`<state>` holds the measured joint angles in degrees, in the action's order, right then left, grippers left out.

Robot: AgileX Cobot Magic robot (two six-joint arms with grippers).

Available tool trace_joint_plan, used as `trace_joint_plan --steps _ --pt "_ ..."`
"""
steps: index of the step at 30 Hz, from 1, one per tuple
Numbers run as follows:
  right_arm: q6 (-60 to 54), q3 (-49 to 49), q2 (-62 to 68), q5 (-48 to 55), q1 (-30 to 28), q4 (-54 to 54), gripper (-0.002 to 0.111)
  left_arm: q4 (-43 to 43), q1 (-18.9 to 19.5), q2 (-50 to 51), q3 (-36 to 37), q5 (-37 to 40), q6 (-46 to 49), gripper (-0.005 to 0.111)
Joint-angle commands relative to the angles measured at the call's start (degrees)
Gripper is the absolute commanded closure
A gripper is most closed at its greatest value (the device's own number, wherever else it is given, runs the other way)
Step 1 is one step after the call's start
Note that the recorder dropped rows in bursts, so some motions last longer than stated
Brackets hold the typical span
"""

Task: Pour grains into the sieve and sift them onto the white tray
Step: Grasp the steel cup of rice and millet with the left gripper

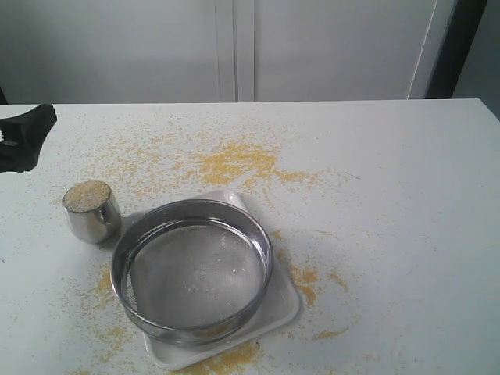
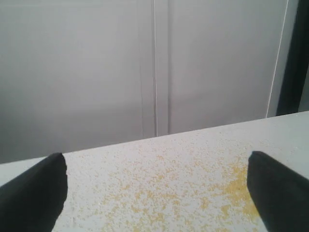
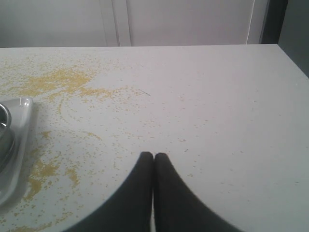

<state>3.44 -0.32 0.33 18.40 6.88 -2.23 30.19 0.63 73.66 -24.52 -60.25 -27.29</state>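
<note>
The wide steel-rimmed sieve (image 1: 193,269) rests on the white tray (image 1: 285,306) at the front centre of the table; only a few specks lie on its mesh. Left of it stands a small shiny steel cup (image 1: 92,211) filled to the brim with grains (image 1: 86,195). My left gripper (image 1: 27,133) hangs at the far left edge, behind the cup and apart from it; the left wrist view shows the left gripper (image 2: 157,166) open wide over spilled meal. The right gripper (image 3: 154,157) is shut on nothing over bare table, with the tray's corner (image 3: 21,108) off to its side.
Yellow meal is scattered over the white tabletop, thickest in a patch (image 1: 234,162) behind the tray and in smaller patches (image 1: 305,283) around it. The table's far edge meets a pale wall with panel seams.
</note>
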Motion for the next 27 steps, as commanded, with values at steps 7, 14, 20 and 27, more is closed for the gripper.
trace_joint_plan --steps 7,14,20,27 --pt "0.28 0.32 -0.33 -0.5 0.09 0.61 0.108 7.14 -0.25 11.84 -2.23 -4.77 1.36 0.002" --pt "0.28 0.32 -0.33 -0.5 0.09 0.4 0.108 7.94 -0.25 19.41 -5.68 -6.09 1.36 0.002" --pt "0.28 0.32 -0.33 -0.5 0.09 0.4 0.108 7.94 -3.5 24.04 -7.68 -6.04 3.93 0.002" --pt "0.28 0.32 -0.33 -0.5 0.09 0.4 0.108 3.57 -5.36 27.79 -8.86 -3.44 7.11 0.002"
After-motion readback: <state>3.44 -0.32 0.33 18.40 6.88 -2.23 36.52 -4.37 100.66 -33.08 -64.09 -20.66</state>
